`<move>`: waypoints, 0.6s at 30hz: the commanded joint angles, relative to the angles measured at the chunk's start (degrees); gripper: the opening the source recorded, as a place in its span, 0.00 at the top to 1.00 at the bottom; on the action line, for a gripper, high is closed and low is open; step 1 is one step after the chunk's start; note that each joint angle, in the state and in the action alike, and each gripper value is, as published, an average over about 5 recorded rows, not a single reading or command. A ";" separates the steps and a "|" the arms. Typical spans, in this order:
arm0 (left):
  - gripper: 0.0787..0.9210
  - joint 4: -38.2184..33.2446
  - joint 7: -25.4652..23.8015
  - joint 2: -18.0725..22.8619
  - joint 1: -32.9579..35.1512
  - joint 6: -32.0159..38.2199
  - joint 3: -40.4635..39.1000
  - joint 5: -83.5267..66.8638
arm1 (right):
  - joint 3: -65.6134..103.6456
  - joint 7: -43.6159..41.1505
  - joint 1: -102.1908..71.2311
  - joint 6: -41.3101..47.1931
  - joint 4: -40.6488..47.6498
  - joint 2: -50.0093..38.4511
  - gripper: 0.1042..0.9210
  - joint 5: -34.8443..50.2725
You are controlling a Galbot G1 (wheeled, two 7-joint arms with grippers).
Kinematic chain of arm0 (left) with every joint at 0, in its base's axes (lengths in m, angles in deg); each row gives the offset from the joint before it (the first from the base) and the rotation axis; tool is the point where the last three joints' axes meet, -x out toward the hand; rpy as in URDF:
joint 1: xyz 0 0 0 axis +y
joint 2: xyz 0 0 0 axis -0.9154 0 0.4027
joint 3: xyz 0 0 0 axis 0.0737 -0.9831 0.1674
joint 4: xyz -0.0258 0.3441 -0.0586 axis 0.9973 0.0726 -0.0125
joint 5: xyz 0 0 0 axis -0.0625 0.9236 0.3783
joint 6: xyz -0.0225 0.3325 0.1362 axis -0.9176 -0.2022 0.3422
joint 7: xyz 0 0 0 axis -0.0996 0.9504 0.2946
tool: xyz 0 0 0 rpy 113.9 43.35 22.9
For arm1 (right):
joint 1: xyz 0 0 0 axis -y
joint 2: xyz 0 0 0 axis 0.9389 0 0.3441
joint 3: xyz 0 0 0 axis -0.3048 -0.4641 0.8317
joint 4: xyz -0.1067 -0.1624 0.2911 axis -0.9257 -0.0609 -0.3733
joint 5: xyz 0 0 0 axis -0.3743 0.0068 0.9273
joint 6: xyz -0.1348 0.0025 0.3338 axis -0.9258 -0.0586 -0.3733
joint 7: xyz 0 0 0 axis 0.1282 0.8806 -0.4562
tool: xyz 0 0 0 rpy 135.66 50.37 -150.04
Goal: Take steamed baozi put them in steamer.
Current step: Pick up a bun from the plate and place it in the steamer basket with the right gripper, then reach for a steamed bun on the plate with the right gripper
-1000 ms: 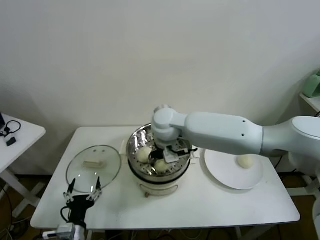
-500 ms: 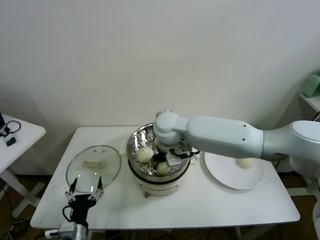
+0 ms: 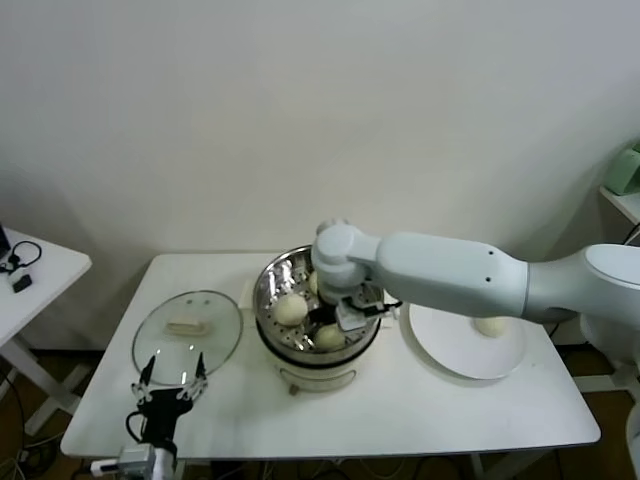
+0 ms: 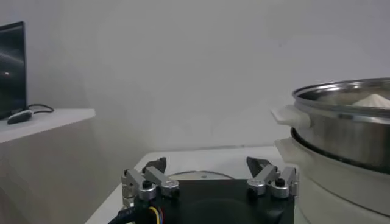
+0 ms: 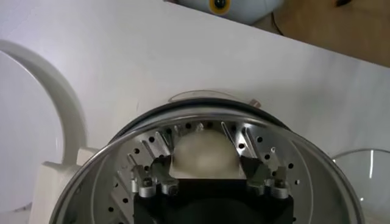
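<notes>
The steamer stands mid-table, its steel pot open. My right gripper reaches down into it and is open around a steamed baozi, low over the perforated tray at the near side. In the right wrist view the bun sits between both fingers, inside the pot's rim. Another baozi lies in the pot's left part. One more lies on the white plate, partly behind my right arm. My left gripper is open and empty near the front left edge.
The glass lid lies flat left of the steamer, just beyond my left gripper, and shows in the left wrist view. The steamer rises to that gripper's side. A small side table stands at far left.
My right gripper has moved slightly right and toward the table's near side inside the steamer, opening wider around the baozi. The left arm has not moved.
</notes>
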 commanded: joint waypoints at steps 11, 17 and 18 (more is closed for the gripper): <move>0.12 -0.34 0.59 -0.19 -0.21 -0.15 -0.13 0.20 | 0.65 -0.93 7.66 -1.49 2.94 -1.32 0.12 9.74; 0.12 -0.48 1.24 -0.45 -0.49 0.30 -0.42 0.24 | -5.17 -2.15 18.31 10.34 8.43 -4.71 0.12 27.25; 0.12 -0.58 1.23 -0.51 -0.54 0.30 -0.54 0.20 | -7.08 -2.28 20.06 14.72 9.30 -5.82 0.12 31.80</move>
